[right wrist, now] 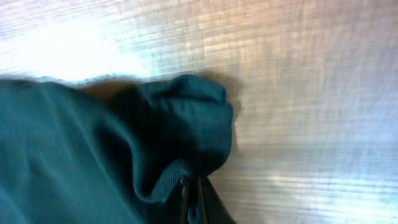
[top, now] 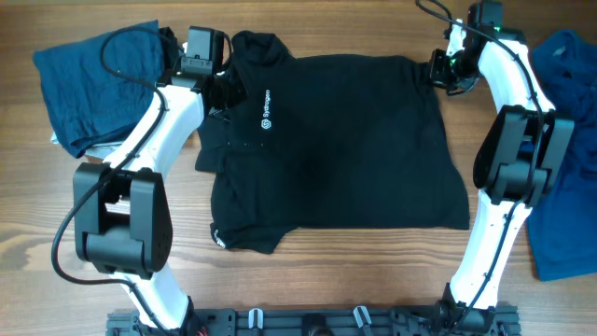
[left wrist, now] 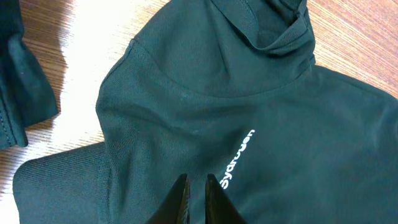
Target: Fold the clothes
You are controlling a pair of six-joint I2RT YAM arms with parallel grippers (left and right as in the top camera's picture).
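Observation:
The black polo shirt (top: 345, 149) lies spread on the wooden table, collar (top: 254, 45) at the far left and white chest logo (top: 266, 107) facing up. My left gripper (top: 224, 91) hovers over the shoulder beside the logo. In the left wrist view its fingers (left wrist: 198, 182) are nearly together above flat fabric (left wrist: 186, 99), next to the logo (left wrist: 236, 158), with nothing bunched between them. My right gripper (top: 438, 71) is at the shirt's far right corner. In the right wrist view it (right wrist: 193, 184) is shut on a bunched edge of the shirt (right wrist: 180, 118).
A folded blue garment (top: 93, 79) lies at the far left of the table and another blue garment (top: 564, 149) at the right edge. A dark fabric edge (left wrist: 18, 81) shows left of the shirt in the left wrist view. The arm bases stand at the front edge (top: 308, 322).

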